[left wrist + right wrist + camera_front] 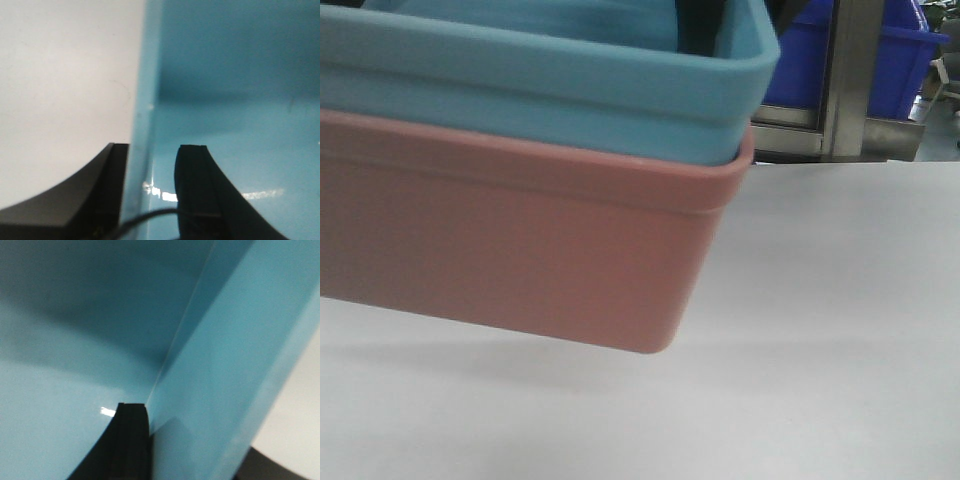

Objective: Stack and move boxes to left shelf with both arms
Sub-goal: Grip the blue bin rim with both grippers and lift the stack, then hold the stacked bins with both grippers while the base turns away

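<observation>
Above the white bench (840, 300), at near left, the light blue tub (550, 90) sat nested in the salmon pink tub (500, 240), both raised and tilted. Narrowly parted, the left end effector (154, 150) pinched the light blue tub's wall, one finger each side; the right end effector (200, 440) clamped another wall likewise

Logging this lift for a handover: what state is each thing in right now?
light blue tub: nested in the pink one, walls gripped by both tools.
salmon pink tub: holding the blue one, raised off the table.
left tool: shut on the blue wall, one finger inside, one outside.
right tool: shut on the blue wall likewise.
white table: shadowed under the stack.
dark blue bins: sitting behind, untouched.
</observation>
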{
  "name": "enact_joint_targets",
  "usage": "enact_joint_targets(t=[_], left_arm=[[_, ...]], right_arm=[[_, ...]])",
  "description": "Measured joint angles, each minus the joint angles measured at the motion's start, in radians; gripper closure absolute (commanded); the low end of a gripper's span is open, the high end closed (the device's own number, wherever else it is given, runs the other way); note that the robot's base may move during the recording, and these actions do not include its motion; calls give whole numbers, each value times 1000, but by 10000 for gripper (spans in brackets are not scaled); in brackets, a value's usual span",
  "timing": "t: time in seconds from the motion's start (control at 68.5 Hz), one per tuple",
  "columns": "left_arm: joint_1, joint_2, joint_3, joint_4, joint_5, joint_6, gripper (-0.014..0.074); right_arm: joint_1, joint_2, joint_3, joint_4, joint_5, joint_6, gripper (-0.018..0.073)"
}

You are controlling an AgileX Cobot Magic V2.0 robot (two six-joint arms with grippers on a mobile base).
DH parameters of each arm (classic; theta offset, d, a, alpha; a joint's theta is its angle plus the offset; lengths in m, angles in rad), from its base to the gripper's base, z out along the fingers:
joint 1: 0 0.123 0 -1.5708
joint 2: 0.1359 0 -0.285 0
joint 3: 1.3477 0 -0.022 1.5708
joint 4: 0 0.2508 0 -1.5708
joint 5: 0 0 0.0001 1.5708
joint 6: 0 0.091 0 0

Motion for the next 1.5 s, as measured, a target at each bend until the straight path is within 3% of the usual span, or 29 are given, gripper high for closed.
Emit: enact_joint_targets(t=[0.131, 0.321, 1.503], left_arm=[[-48, 0, 0, 56, 32, -59, 607], [-61, 15, 0, 87, 51, -96, 607], [-61, 63, 2, 95, 29, -101, 608]], right_arm=[[29, 0, 4, -37, 30, 32, 503], [38, 0, 6, -59, 30, 54, 503], [47, 6, 10, -81, 79, 71, 503]])
